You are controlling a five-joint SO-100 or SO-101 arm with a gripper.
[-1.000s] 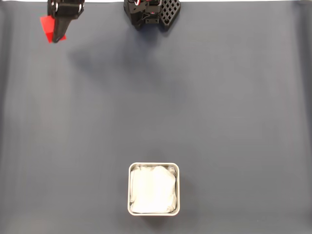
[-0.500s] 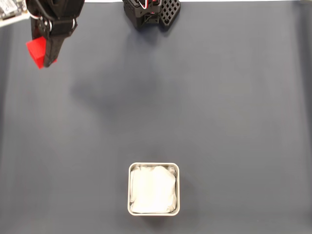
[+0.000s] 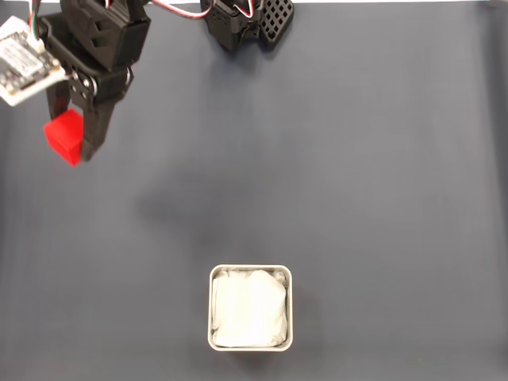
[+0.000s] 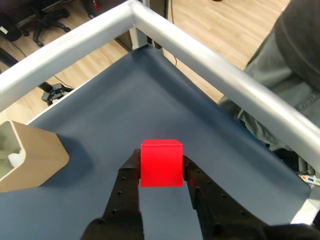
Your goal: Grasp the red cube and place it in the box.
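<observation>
Red cube (image 3: 63,136) sits pinched between the two black fingers (image 4: 127,182) of the gripper (image 3: 73,147), one finger pressed on each side face, as the wrist view (image 4: 161,162) shows plainly. In the fixed view the cube hangs near the mat's left edge, toward its upper left corner, with the arm's black body above it and a small pale circuit board (image 3: 24,70) at the arm's side. The dark blue-grey mat (image 3: 357,198) covers the table. The box (image 3: 251,307), pale grey at the rim with a crumpled white lining, stands near the mat's bottom edge around the middle, well apart from the cube. In the wrist view a silver metal rail (image 4: 210,65) frames the mat's corner, and the box (image 4: 30,157) shows at the left edge.
</observation>
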